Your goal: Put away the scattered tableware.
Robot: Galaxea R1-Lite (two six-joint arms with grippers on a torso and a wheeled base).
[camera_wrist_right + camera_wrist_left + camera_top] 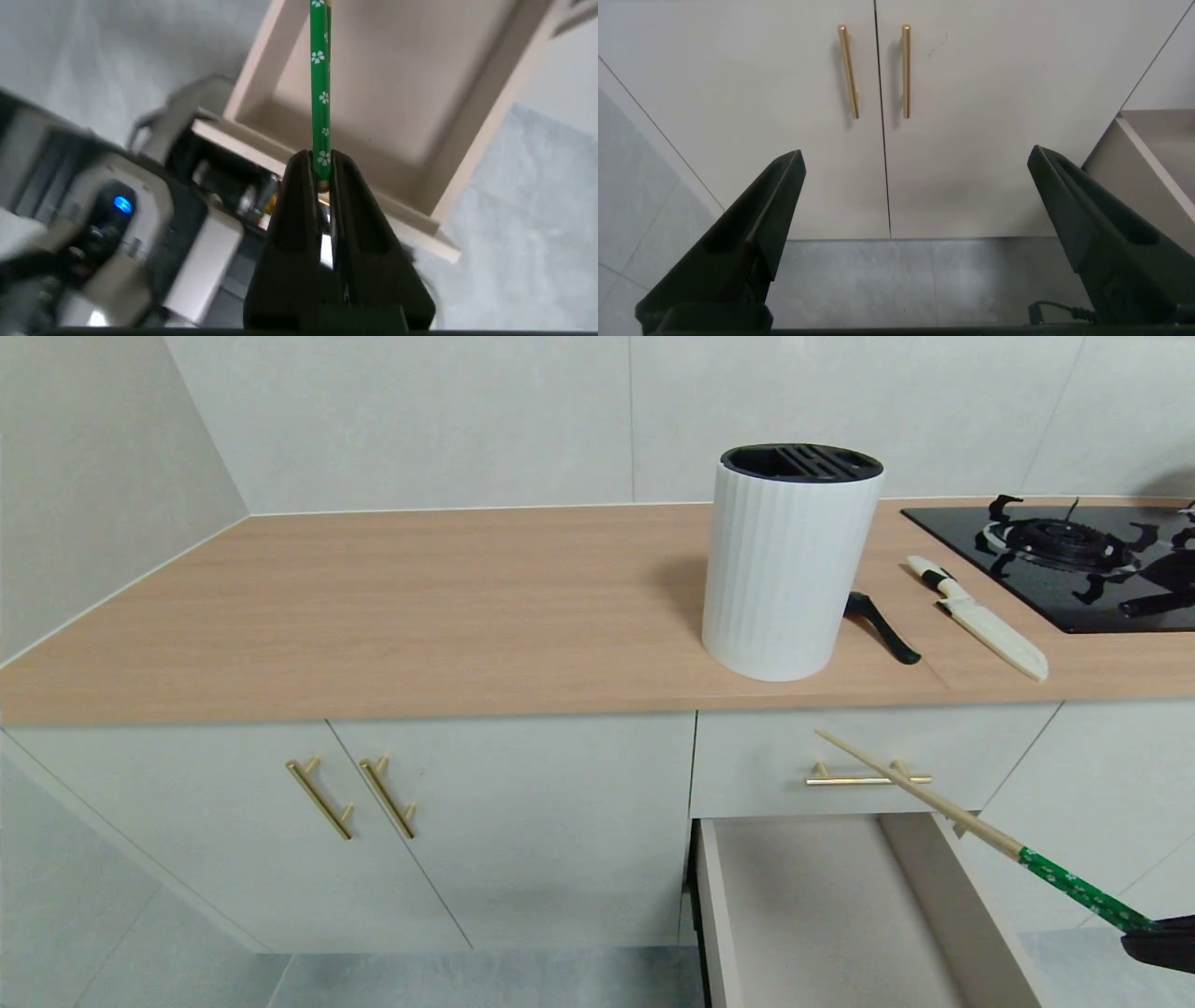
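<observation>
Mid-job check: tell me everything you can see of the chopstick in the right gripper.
The chopstick is a slender stick, pale wood along most of its length, its thick end green with small white flowers. The right gripper is shut on that green end. It slants through the air over the open drawer, bare tip aimed up toward the counter edge, touching nothing else.

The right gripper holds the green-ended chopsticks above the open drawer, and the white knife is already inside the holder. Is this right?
Not quite. The head view shows the white knife lying on the counter beside the holder, not inside it. The right gripper does hold the chopsticks above the open drawer.
</observation>
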